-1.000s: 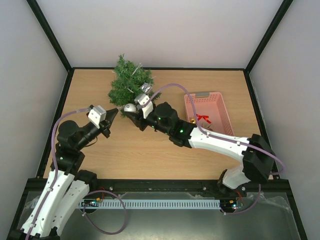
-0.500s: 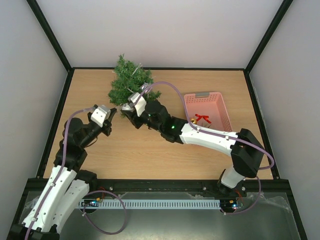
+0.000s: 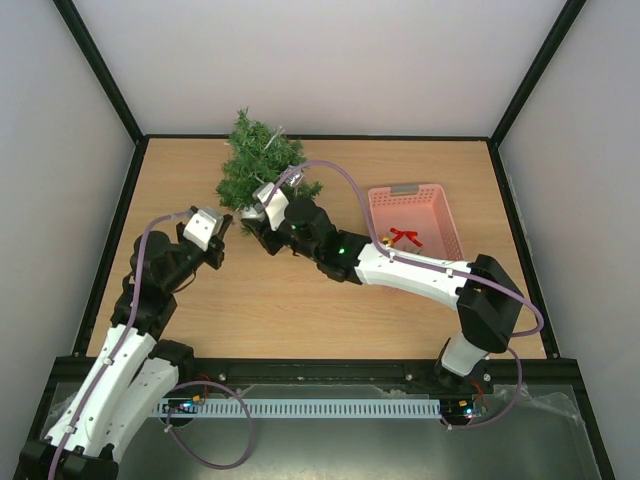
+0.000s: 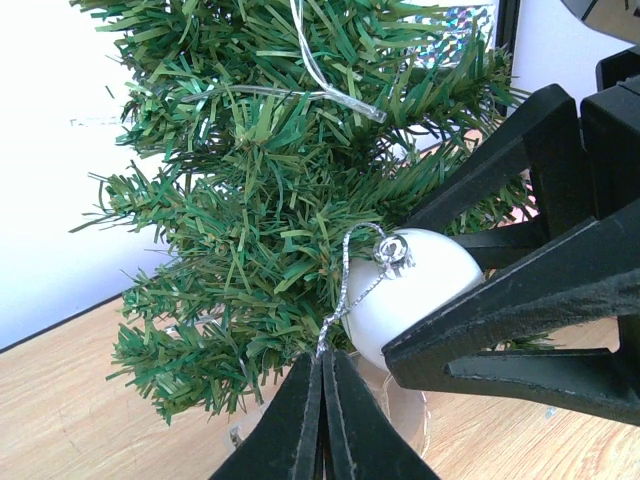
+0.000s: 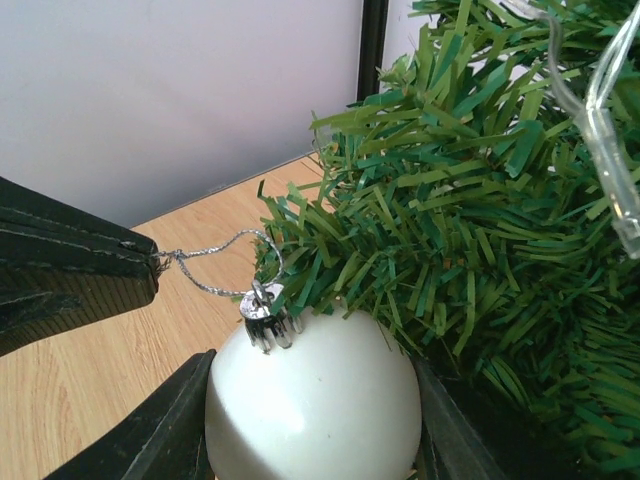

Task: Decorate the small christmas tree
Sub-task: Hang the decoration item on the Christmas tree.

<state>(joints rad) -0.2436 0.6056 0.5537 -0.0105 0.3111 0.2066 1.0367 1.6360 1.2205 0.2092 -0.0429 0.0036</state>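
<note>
The small christmas tree stands upper left of centre in the overhead view, at the back edge of the tabletop. Within the last second the right hand has moved its white bauble in against the lower branches, and it grips the ball on both sides. The left hand has also come closer, pinched tight on the silver loop (thread slack). Judgement: hanging is under way, but the loop is over no branch yet.

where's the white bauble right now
In the top view it's at the table's back left: the bauble is held in the right gripper, against the tree's lower branches, with the left gripper pinching its silver loop.
</note>
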